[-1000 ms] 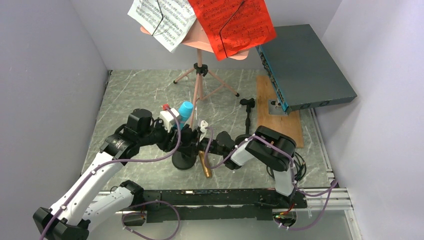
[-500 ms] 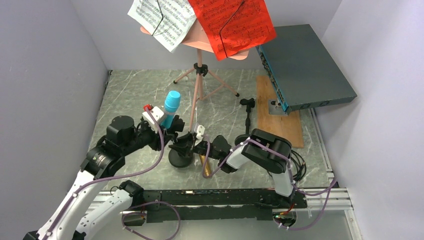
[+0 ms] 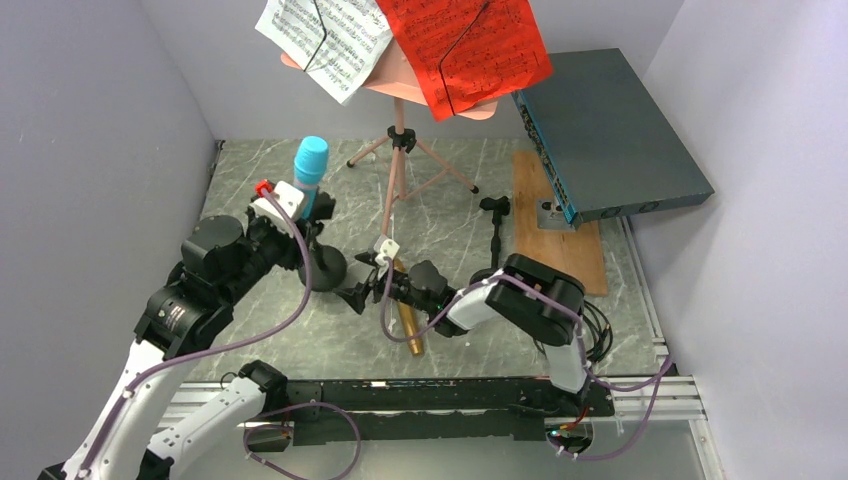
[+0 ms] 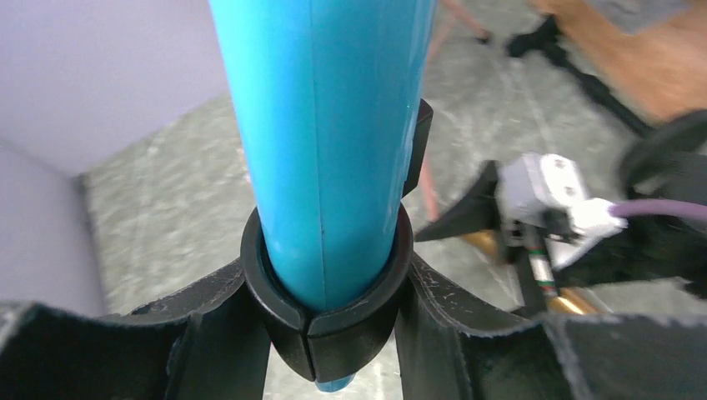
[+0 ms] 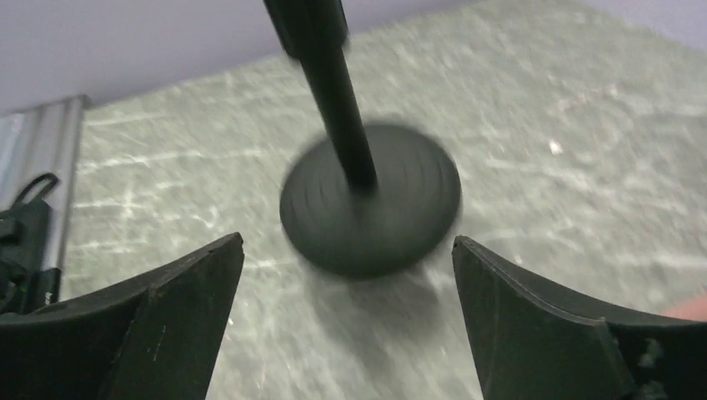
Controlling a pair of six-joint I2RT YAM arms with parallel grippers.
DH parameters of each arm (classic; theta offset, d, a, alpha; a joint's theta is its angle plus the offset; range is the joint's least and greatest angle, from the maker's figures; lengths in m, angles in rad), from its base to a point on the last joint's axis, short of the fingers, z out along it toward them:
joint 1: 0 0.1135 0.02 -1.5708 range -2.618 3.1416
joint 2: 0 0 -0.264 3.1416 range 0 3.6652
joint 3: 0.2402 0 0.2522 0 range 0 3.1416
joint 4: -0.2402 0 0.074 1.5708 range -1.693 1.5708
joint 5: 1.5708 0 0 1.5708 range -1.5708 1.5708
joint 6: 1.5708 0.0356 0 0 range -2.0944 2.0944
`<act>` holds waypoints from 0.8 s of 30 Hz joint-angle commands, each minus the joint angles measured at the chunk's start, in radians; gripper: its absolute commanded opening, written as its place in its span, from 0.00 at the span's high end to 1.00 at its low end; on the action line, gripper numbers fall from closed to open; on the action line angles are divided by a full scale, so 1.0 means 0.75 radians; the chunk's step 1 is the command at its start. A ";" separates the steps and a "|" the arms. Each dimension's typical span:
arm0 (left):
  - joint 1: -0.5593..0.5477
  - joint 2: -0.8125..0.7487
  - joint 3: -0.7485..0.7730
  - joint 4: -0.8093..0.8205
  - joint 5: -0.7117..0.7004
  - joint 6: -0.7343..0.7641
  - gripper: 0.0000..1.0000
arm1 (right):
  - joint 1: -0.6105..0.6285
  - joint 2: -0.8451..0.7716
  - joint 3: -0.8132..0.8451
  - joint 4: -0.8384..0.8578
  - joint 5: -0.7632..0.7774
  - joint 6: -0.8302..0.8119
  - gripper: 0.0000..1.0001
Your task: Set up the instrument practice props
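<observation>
The likely top-heavy pole point(image 3: 326, 268) is held at the blue microphone point(image 4: 325, 142)'s clip point(image 4: 354, 332) by the left gripper point(image 4: 327, 315); the right gripper point(image 5: 346, 250) is spread empty.

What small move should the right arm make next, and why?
Probably turn the right gripper toward the gold microphone lying on the table beside it: its jaws stand open and empty, while the left gripper clamps the clip round the blue microphone.

Glossy smooth plastic blue microphone point(image 4: 325, 150); matt black pole base point(image 5: 392, 221); marbled table point(image 3: 250, 180).
</observation>
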 commanded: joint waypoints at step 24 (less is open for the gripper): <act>0.781 0.441 -0.084 0.963 -0.688 -0.514 1.00 | -0.113 -1.270 -0.452 -1.094 0.367 -0.030 0.00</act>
